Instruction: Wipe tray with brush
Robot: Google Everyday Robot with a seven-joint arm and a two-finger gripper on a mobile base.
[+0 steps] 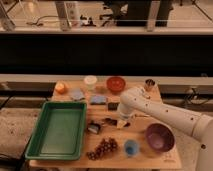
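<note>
The green tray [39, 145] lies on the left side of the wooden table, with nothing in it. The brush [96, 127] lies on the table just right of the tray, its whitish-bristled head toward the tray and its slim dark handle pointing right. My gripper [121, 123] hangs from the white arm, low over the table at the handle end of the brush. I cannot tell whether it touches the handle.
A flat black block [113, 106] sits just behind the gripper. Blue sponges [98, 100], an orange object [60, 87], a white cup [90, 81], a red bowl [115, 83] and a metal cup [149, 84] stand at the back. Grapes [102, 148], a blue cup [131, 147] and a purple bowl [160, 137] are in front.
</note>
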